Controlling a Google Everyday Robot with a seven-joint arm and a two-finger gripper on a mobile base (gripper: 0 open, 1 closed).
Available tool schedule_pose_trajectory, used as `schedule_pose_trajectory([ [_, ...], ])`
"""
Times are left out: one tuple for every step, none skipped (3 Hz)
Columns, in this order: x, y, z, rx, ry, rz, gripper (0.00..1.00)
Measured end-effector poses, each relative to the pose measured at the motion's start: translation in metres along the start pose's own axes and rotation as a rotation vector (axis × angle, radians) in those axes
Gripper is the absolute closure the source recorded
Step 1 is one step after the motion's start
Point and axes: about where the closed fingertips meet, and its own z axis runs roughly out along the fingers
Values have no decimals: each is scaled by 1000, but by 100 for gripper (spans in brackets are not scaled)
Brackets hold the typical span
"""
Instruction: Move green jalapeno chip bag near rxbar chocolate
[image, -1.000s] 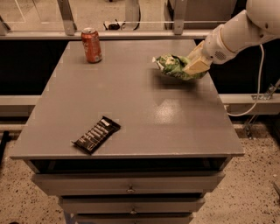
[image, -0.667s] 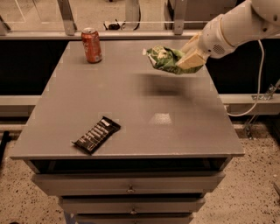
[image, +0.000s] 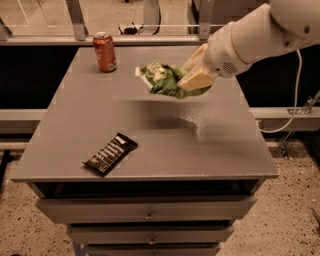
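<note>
— How does the green jalapeno chip bag (image: 162, 80) look?
— Crumpled, shiny green, with white patches. The gripper (image: 194, 81) pinches its right end and holds it in the air above the far middle of the table (image: 225, 142). The rxbar chocolate (image: 110, 153) lies near left.

The green jalapeno chip bag (image: 165, 80), crumpled shiny green foil with white patches, hangs above the table (image: 225, 140) toward twelve o'clock, pinched at its right end by the gripper (image: 194, 79). The rxbar chocolate (image: 110, 153), black-wrapped with white lettering, lies flat and diagonal at seven o'clock, well apart.
</note>
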Motion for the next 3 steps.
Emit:
schedule_pose_trajectory([
  [-20, 37, 32, -83, -8, 7, 100],
  [-38, 67, 63, -156, -9, 17, 85],
  [-52, 81, 86, -189, -8, 37, 61],
])
